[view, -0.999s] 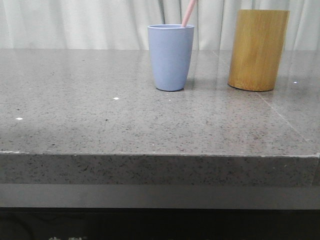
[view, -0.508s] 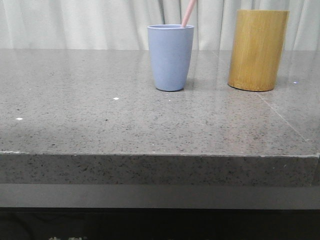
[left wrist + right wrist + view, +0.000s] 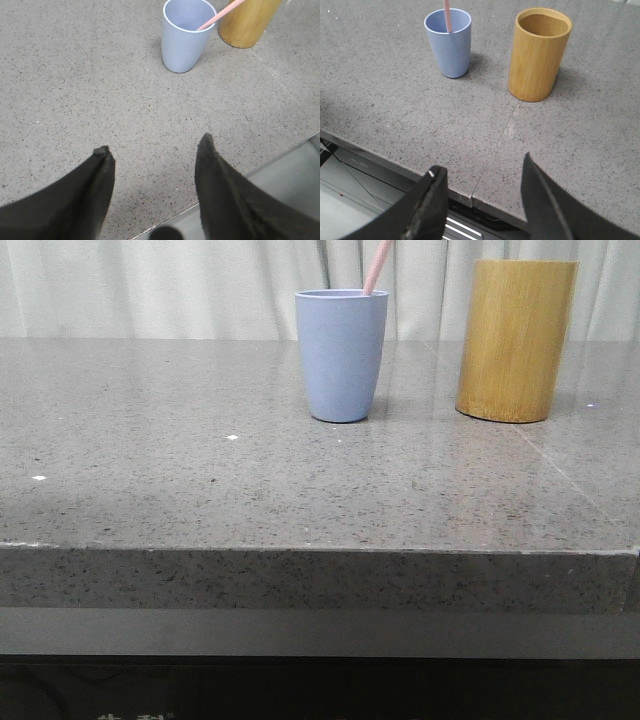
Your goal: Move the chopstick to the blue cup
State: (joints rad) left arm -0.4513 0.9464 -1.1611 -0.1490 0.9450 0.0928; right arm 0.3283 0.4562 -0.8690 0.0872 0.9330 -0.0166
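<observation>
The blue cup (image 3: pixel 341 355) stands upright on the grey stone table (image 3: pixel 200 470), toward the back centre. A pale pink chopstick (image 3: pixel 377 266) leans out of it to the right; it also shows in the left wrist view (image 3: pixel 216 18) and the right wrist view (image 3: pixel 447 15). The blue cup also shows in the left wrist view (image 3: pixel 182 36) and the right wrist view (image 3: pixel 449 44). My left gripper (image 3: pixel 155 145) is open and empty over the table's near edge, far from the cup. My right gripper (image 3: pixel 482 167) is open and empty over the table's near edge. Neither gripper shows in the front view.
A taller yellow-brown bamboo cylinder (image 3: pixel 516 340) stands to the right of the blue cup; its inside looks empty in the right wrist view (image 3: pixel 539 52). A seam (image 3: pixel 502 132) runs across the table. White curtains hang behind.
</observation>
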